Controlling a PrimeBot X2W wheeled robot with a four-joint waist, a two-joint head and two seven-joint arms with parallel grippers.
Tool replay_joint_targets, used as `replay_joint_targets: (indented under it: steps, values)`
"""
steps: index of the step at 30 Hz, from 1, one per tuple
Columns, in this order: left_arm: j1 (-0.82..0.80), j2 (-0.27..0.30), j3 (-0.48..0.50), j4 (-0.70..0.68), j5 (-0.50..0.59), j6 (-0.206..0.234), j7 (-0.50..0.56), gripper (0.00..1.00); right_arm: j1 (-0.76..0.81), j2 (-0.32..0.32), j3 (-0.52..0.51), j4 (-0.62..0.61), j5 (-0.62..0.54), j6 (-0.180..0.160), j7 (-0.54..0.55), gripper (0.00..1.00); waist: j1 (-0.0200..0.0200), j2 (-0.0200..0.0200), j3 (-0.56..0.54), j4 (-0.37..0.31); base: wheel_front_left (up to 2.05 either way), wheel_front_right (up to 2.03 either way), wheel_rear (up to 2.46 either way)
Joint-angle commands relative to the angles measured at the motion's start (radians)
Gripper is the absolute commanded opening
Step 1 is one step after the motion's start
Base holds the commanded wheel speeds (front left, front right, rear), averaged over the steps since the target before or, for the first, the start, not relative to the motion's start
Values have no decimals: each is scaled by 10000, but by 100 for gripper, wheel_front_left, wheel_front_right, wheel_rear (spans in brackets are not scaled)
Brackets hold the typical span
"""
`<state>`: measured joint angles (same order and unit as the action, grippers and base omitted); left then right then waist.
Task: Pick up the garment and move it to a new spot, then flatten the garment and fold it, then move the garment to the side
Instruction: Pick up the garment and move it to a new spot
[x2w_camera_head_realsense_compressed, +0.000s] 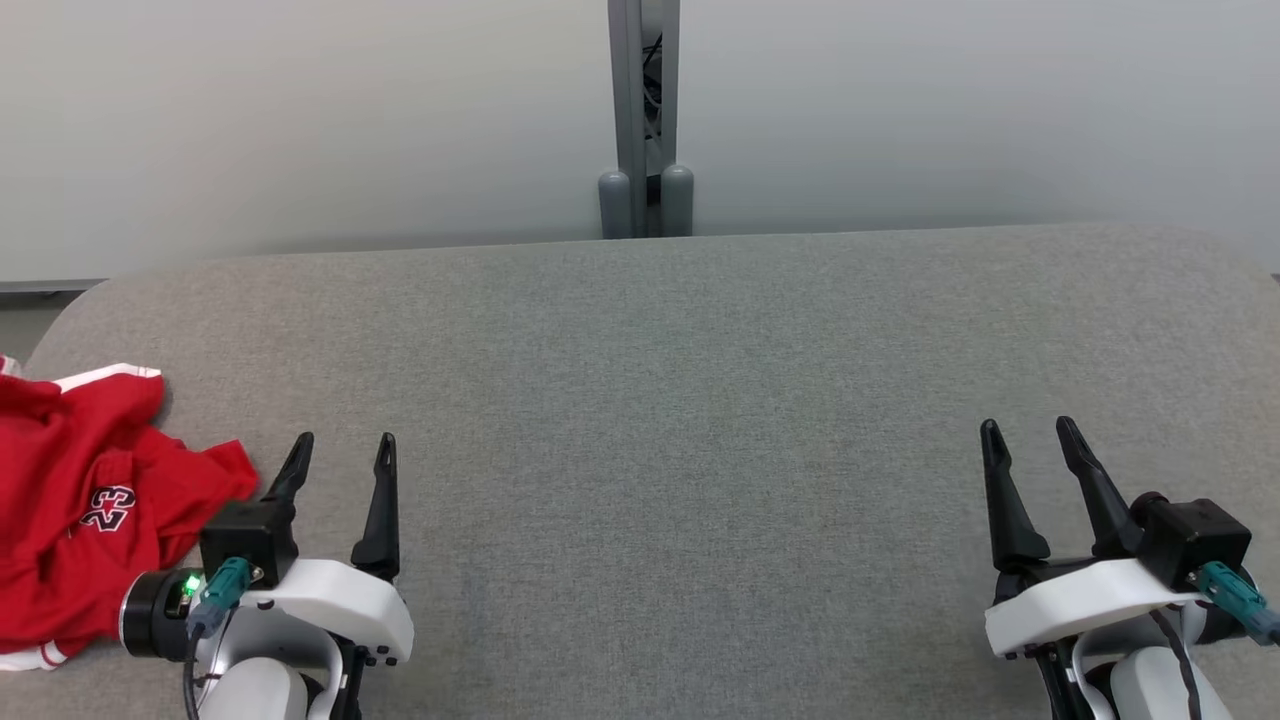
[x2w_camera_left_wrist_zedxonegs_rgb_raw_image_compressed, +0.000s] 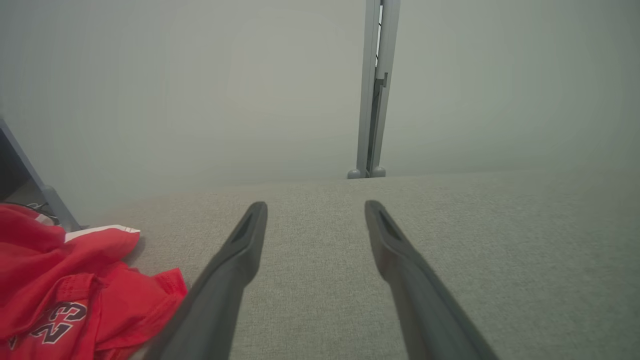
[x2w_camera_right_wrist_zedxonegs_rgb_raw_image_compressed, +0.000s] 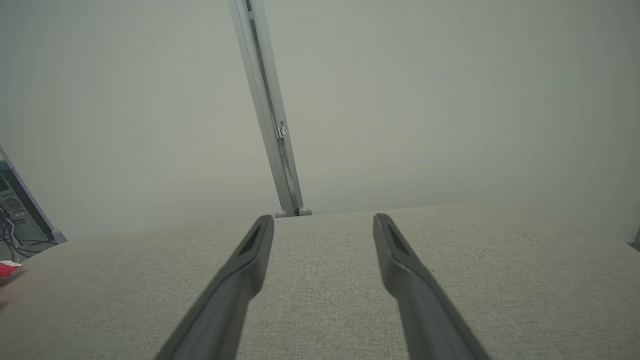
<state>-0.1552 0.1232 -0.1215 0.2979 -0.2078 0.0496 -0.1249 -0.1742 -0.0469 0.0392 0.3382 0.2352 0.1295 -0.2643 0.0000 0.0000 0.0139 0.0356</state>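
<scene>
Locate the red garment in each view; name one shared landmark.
Head view: red garment at the left edge, beside the left gripper.
Left wrist view: lower left corner.
Right wrist view: red sliver, far left edge.
Shared landmark: grey post behind the table.

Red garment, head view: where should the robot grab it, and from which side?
Probably the bunched fold on the red garment nearest the left pincer, approached from the table's middle, jaws open. The cloth lies crumpled at the left edge, and that raised fold faces the pincer.
</scene>
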Motion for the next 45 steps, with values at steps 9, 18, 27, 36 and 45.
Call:
replay_joint_targets:
  steps: [9, 18, 27, 36, 45]
  values:
    - [-375, 135, 367, -69, -304, 234, -392, 100, -253, -55, 213, -235, 64, 22, -34, 100, 0, 0, 202, 1469, 0, 0, 0]
    - [-158, 149, 645, -188, -593, 421, -551, 100, -388, -60, 522, -414, 26, 22, -34, 100, 0, 0, 122, 2957, 0, 0, 0]
    - [80, 335, 934, -546, -755, 664, -629, 100, -343, -63, 896, -822, 226, 22, -34, 100, 0, 0, 22, 4263, 0, 0, 0]
    - [244, 483, 1002, -826, -839, 721, -496, 100, -238, -68, 1152, -810, 250, 22, -34, 100, 0, 0, -77, 4745, 0, 0, 0]
    - [173, 643, 882, -894, -784, 768, -326, 100, -276, -65, 1165, -778, 238, 22, -34, 100, 0, 0, -61, 4744, 0, 0, 0]
